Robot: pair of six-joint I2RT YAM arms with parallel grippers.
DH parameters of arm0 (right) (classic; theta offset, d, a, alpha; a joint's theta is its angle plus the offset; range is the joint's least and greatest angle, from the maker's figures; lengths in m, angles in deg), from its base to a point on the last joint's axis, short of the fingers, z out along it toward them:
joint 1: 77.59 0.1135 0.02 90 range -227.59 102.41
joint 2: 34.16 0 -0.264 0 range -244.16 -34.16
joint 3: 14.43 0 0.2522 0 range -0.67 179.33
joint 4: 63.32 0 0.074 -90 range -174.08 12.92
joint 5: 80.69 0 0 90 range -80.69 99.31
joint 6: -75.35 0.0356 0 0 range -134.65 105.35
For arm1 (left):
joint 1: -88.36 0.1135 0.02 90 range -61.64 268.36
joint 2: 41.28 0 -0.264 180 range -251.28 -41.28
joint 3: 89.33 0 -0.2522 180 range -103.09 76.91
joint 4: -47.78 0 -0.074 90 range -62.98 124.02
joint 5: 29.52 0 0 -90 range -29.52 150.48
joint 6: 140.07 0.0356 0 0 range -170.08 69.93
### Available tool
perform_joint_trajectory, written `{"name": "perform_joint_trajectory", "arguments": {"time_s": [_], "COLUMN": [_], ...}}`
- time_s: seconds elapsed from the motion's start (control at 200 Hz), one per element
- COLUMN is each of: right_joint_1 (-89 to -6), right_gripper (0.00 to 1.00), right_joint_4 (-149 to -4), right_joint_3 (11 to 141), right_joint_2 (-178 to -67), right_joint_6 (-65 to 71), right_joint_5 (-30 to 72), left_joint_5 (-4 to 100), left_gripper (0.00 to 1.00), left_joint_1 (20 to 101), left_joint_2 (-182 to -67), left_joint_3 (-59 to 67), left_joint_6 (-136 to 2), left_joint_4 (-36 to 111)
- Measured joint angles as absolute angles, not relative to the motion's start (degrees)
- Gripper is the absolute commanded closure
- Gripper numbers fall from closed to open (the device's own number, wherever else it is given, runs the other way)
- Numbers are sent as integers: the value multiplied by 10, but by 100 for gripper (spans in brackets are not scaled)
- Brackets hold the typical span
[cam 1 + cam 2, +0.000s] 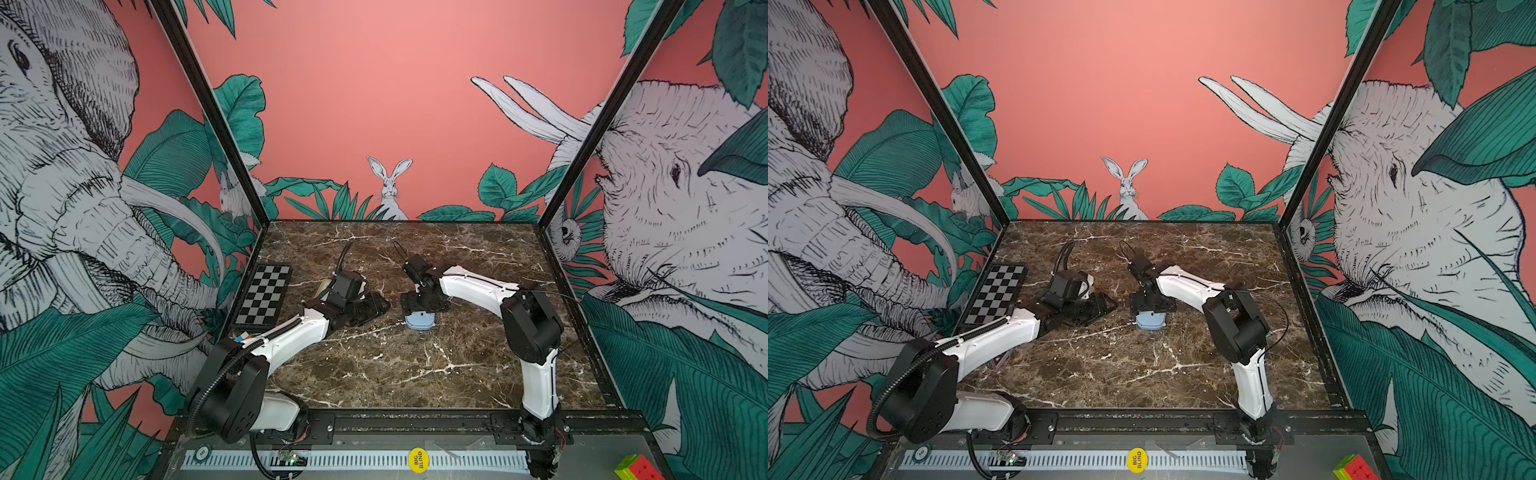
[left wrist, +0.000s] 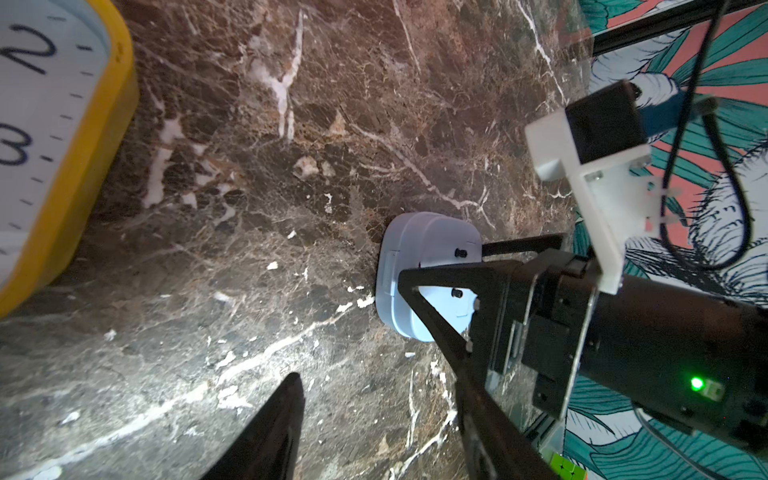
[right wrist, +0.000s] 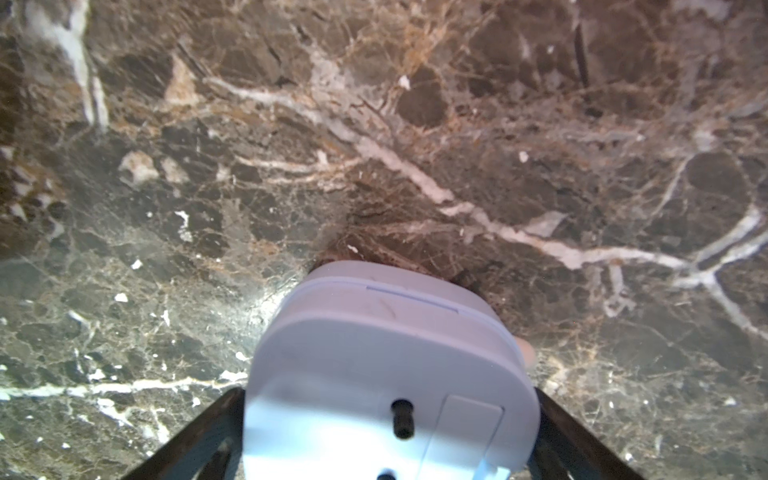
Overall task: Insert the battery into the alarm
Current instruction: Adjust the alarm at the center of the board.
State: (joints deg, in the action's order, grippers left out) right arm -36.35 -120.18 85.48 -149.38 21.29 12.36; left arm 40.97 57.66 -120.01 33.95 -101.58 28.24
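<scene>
The pale blue alarm clock (image 3: pixel 386 365) lies face down near the middle of the counter (image 1: pixel 415 374). Its back is up, so its setting knobs (image 3: pixel 402 419) and closed battery cover (image 3: pixel 469 432) are within reach from above. The right pincer (image 3: pixel 388 401) sits over it with jaws spread wide, one at each flank, likely to steady the housing while the cover is worked. Whether they squeeze it yet I cannot tell. The left pincer (image 2: pixel 374 386) is just beside the alarm, toward the counter's left edge, jaws apart and empty, probably kept free for the battery. No battery shows in any view. A yellow clock (image 2: pixel 95 137) sits close by the left pincer, seemingly not the target.
</scene>
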Motion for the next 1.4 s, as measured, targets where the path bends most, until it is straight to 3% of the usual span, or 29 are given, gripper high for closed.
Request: {"name": "perform_joint_trajectory", "arguments": {"time_s": [0.375,0.96,1.401], "right_joint_1": [-364,-411,-425], "right_gripper": [23,26,28], "right_joint_4": [-1156,-1030,-1017], "right_joint_3": [807,727,727], "right_joint_2": [-1457,-1422,-1431], "right_joint_6": [201,112,88], "right_joint_5": [171,365,429], "left_joint_5": [394,339,283], "left_gripper": [36,28,33], "left_joint_1": [577,585,589], "left_joint_2": [-1246,-1322,-1377], "left_joint_3": [334,293,291], "left_joint_6": [-1041,-1074,-1123], "left_joint_4": [292,323,391]}}
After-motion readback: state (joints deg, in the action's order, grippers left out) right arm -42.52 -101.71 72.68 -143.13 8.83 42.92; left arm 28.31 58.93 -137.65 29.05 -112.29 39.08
